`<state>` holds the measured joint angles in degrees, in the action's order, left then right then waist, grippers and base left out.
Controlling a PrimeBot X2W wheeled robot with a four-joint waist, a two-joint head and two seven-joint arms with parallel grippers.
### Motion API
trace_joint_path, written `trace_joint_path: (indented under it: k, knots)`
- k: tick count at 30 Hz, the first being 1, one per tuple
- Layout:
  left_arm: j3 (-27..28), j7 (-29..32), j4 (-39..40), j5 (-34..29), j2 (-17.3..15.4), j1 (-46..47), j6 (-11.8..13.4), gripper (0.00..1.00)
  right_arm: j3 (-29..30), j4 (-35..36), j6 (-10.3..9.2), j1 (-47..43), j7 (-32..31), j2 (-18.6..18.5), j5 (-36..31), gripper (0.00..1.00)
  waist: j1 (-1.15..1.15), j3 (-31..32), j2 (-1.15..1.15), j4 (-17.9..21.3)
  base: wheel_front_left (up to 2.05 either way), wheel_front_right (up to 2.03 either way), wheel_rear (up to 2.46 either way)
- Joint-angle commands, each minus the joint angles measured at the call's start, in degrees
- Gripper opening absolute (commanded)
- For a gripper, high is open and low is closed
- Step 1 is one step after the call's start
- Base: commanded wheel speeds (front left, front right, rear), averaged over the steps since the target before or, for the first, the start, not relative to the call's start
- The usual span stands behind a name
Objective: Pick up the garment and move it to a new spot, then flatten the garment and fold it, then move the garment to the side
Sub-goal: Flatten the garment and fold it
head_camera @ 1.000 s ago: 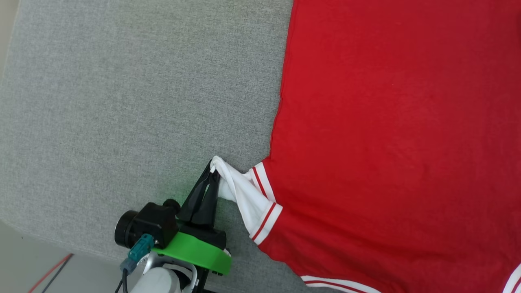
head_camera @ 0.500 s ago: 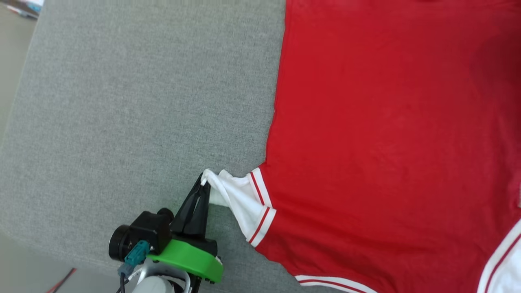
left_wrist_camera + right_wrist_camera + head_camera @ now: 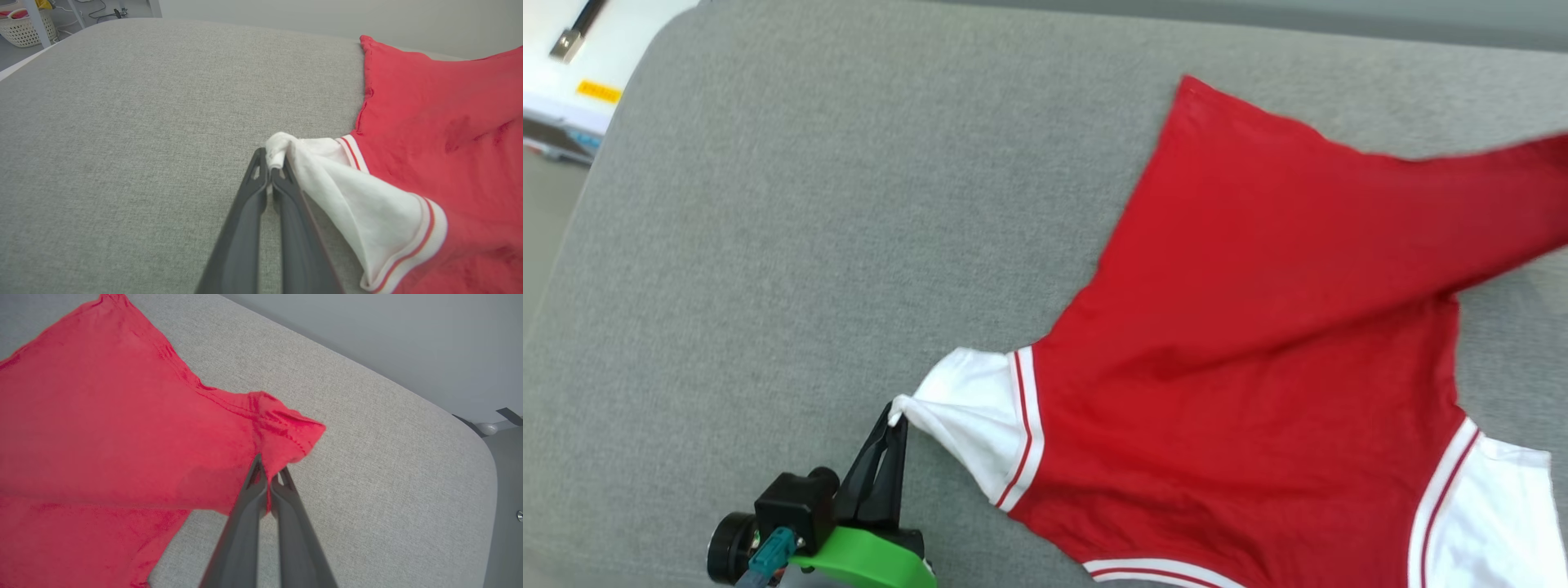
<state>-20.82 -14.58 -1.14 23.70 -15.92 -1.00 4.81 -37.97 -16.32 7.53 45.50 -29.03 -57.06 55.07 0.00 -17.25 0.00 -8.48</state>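
With the left gripper point(image 3: 897, 415), pinched the bunched tip of the white sleeve point(image 3: 968, 404), jaws shut tight on the cloth. With the right gripper point(image 3: 269, 475), clenched a red hem corner point(image 3: 286, 426) just as firmly. Found the shirt point(image 3: 1258, 327) on the right half of the grey cushion point(image 3: 792, 229), mostly resting on it and stretched between the two grips, the far red edge drawn out rightward and seemingly raised, going by the shadow beneath. Judged the sleeve hold the weaker one: only a small wad of cloth between the fingertips, likely to slip free under a hard tug. Feared a twist as well, with a sleeve in one grip and a hem corner in the other, a diagonal pull more apt to rope the cloth than to lay it flat. Noted the other sleeve point(image 3: 1486, 506) lying loose, liable to drag on the coarse weave and tuck under. Held the left gripper low at the cushion's near edge, fingers slanting up toward the sleeve, green mount point(image 3: 866, 559) and wrist camera point(image 3: 768, 523) just behind. Held the right fingers slanting up to the hem corner, above bare cushion near its rounded corner.
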Motion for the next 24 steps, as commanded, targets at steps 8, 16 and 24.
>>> trace_joint_path:
  k: [8,16,24]
  knots:
    - [1.0,0.5,1.0,0.8,-1.7,-3.2,1.6,0.00,6.1,2.8,-0.04,-20.1,6.6,-5.2,6.3,0.00,0.00,6.2,0.00,5.0,0.00,0.00,0.00]
    - [1.4,0.7,1.5,1.3,-2.3,-4.9,2.4,0.00,12.6,3.8,-0.04,-40.8,9.9,-2.7,9.9,0.00,0.00,7.5,0.00,6.4,0.00,0.00,0.00]
    - [0.9,0.9,0.9,1.6,-2.3,-4.9,2.4,0.00,15.8,-0.1,-0.04,-54.9,10.0,7.6,9.2,0.00,0.00,7.5,0.00,6.0,0.00,0.00,0.00]
